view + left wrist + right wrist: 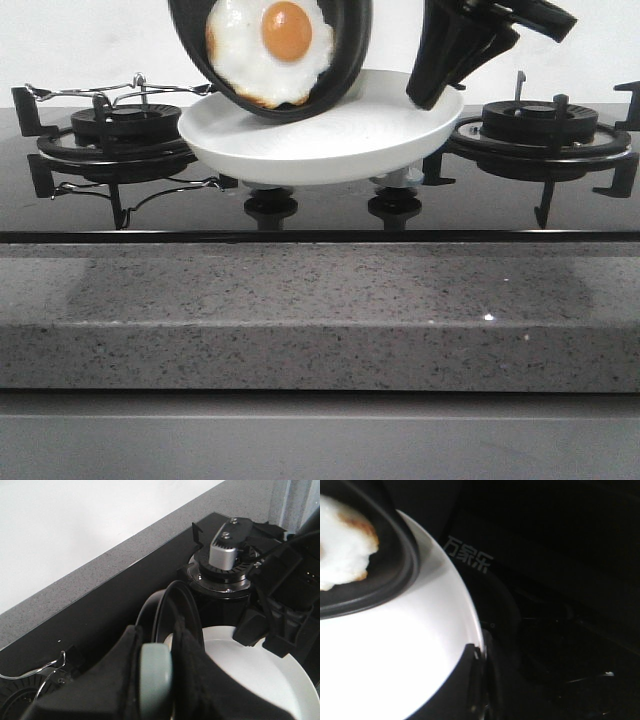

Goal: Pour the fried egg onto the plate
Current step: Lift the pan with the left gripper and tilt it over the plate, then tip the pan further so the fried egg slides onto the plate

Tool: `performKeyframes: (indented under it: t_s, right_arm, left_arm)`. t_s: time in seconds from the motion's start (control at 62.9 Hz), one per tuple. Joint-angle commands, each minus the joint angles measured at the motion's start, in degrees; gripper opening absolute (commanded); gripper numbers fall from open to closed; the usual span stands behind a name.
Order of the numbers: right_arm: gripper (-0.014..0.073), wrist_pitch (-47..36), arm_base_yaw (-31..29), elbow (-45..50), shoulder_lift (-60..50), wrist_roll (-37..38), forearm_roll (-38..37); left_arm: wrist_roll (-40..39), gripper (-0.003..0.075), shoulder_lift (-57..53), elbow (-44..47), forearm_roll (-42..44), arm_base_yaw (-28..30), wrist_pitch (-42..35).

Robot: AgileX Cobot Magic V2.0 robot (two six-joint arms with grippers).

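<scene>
Front view — fried egg (268,48) in tilted pan (345,55) | left gripper (156,680) clamps handle (right's unclear)

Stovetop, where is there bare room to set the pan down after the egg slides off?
The right burner grate is bare, and so is the grey counter strip in front. The middle is crowded: the plate held by the right gripper, with the tilted frying pan and fried egg over it.

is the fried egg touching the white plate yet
Apart. The front view shows the fried egg lying wholly inside the tilted black pan, whose rim separates it from the plate below.
</scene>
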Motion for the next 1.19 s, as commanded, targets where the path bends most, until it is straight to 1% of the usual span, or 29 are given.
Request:
performKeyframes:
  t_s: [0.0,0.127,0.27,0.397,0.477,0.62,0.747,0.827,1.001,1.176]
  right_arm:
    - [-0.0106,-1.99,-0.18,-1.45,-3.38,-0.52,1.84]
    - [-0.0106,-1.99,-0.18,-1.45,-3.38,-0.52,1.84]
    - [-0.0106,-1.99,-0.18,-1.45,-3.38,-0.52,1.84]
    - [-0.0106,-1.99,-0.18,-1.45,-3.38,-0.52,1.84]
    - [-0.0106,-1.99,-0.18,-1.45,-3.38,-0.52,1.84]
    - [-0.0106,-1.99,-0.18,-1.45,-3.38,-0.52,1.84]
    - [-0.0106,-1.99,-0.18,-1.45,-3.38,-0.52,1.84]
    - [-0.0106,-1.99,-0.18,-1.45,-3.38,-0.52,1.84]
    - [-0.0106,-1.99,-0.18,-1.45,-3.38,-0.52,1.84]
    - [-0.0106,-1.99,-0.18,-1.45,-3.38,-0.52,1.84]
  left_arm:
    - [-5.12,-0.002,-2.4,-2.2,6.1,-2.31,-6.18]
    - [-10.1,-0.002,-2.4,-2.23,12.93,-5.57,-5.08]
    - [-17.55,-0.002,-2.4,-2.23,25.64,-9.1,-1.95]
    - [-22.81,-0.002,-2.4,-2.23,33.61,-11.82,0.17]
    - [-24.45,-0.002,-2.4,-2.45,35.7,-13.07,1.43]
    - [-24.95,-0.002,-2.64,-2.71,35.68,-15.08,1.53]
    - [-25.17,-0.002,-2.64,-4.7,36.66,-17.53,3.41]
    - [-27.34,-0.002,-2.64,-5.81,39.79,-19.4,5.42]
    - [-32.69,-0.002,-2.64,-6.98,51.48,-23.66,10.75]
    - [-35.41,-0.002,-2.64,-6.98,51.72,-24.47,11.87]
